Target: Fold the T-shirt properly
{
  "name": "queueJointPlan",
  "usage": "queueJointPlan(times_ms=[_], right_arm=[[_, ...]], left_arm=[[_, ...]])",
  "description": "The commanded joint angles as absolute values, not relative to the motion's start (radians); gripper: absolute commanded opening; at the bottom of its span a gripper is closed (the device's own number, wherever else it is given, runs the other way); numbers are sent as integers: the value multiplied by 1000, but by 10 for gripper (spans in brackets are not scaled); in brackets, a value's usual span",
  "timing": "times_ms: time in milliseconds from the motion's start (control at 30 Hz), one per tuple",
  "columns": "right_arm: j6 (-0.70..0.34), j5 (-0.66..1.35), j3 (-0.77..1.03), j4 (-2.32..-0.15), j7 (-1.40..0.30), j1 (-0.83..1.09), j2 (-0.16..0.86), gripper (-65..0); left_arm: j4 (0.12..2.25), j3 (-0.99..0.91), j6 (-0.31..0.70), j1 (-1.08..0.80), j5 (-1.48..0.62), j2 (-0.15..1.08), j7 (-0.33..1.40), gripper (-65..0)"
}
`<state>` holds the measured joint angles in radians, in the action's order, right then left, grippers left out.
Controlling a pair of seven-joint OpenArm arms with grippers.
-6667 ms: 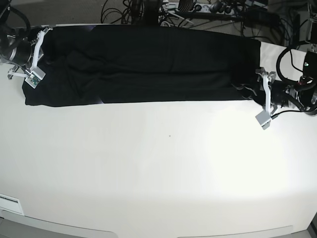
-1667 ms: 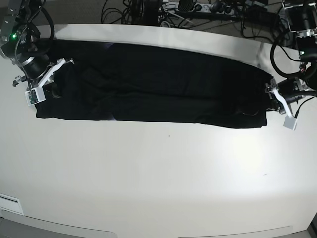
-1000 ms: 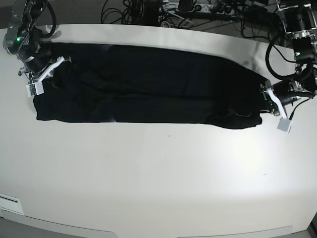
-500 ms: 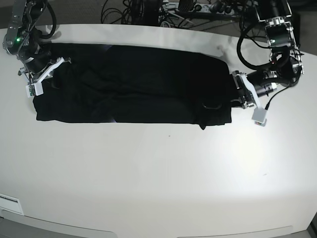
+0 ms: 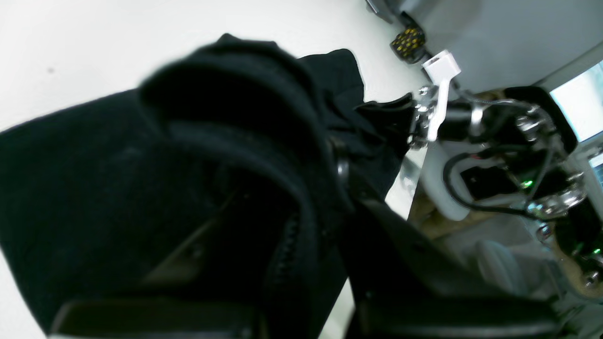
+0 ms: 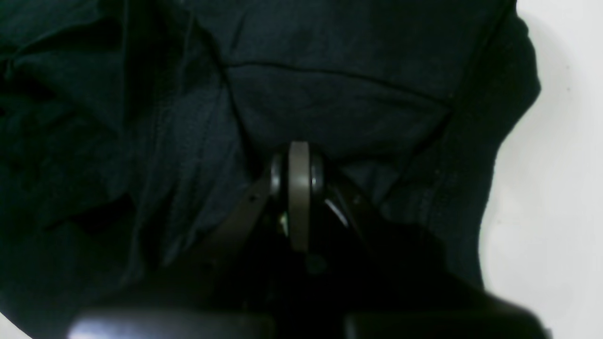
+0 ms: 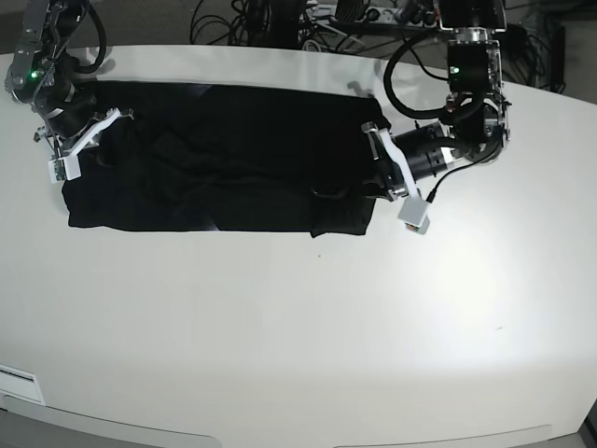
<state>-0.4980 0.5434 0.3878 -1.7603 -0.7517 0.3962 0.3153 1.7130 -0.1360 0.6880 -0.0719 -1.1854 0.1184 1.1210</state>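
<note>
Lying across the 12 o'clock half of the one white table (image 7: pixel 298 327) is a single black T-shirt (image 7: pixel 205 159). Two grippers work it: the left gripper (image 7: pixel 378 177), at the shirt's 3 o'clock end, pinches bunched cloth between nearly closed jaws; the right gripper (image 7: pixel 89 140), at its 9 o'clock end, is clamped tight on the fabric.

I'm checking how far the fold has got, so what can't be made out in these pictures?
- Left hand: its fingers are buried in bunched T-shirt cloth, base and left wrist views.
- Right hand: fingertips pressed into dark folds, right wrist view.
- Shirt's print: only plain black shows.
- Layer count: black folds blend together.
</note>
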Motion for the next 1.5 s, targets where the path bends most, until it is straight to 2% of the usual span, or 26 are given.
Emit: queueJointPlan(times_ms=[0,300,433,467,500,833,867,1000,1067,1133,1233,1367,1467], right_arm=[[-491,525,392,-1767,-789,399,327,-650],[-494,528,392,-1767,-809,399,327,-650],[-538,591,392,-1767,-843,399,327,-650],[-550,609,392,-1767,-851,399,327,-650],[-555,616,392,-1767,-856,399,327,-650],[-558,629,392,-1767,-859,399,327,-650],[-558,629,392,-1767,-858,399,327,-650],[-558,629,392,-1767,-858,399,327,-650],[-557,629,392,-1767,-858,399,327,-650],[-557,629,392,-1767,-858,398,327,-650],[-557,629,392,-1767,-858,399,327,-650],[-557,629,392,-1767,-857,398,327,-650],[-557,629,392,-1767,-857,398,327,-650]], left_arm=[[1727,-127,698,-58,-1203,116,1098,-650],[1727,-85,698,-57,-1123,113,1010,-650],[1727,-85,691,-58,-1159,113,998,-349],[1727,-85,661,-58,-1176,113,998,-300],[1727,-85,642,-58,-1188,113,997,-282],[1727,-86,632,-58,-1186,113,994,-296],[1727,-86,631,-58,-1186,113,994,-326],[1727,-86,632,-58,-1179,113,994,-533],[1727,-86,636,-58,-1179,105,994,-581],[1727,-85,636,-60,-1188,94,1000,-583],[1727,-69,637,-67,-1310,86,1077,-583],[1727,-14,698,-75,-1480,83,1212,-582],[1730,33,698,-74,-1484,83,1280,-582]])
